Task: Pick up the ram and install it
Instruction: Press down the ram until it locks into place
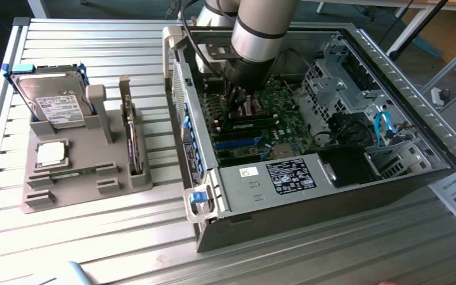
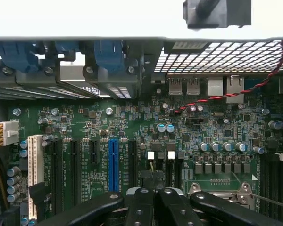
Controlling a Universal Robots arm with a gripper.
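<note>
Green motherboard (image 2: 132, 127) (one blue slot (image 2: 113, 165)), grey tray (image 1: 69, 178).

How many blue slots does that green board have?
1: a long blue slot standing between black slots on the board. The gripper covers part of the board, so more may be hidden.

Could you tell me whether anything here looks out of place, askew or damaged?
Nothing stands out. The hard drive and CPU sit squarely in the grey holder, the PC case lies open and undamaged, and the gripper is shut low over the motherboard.
</note>
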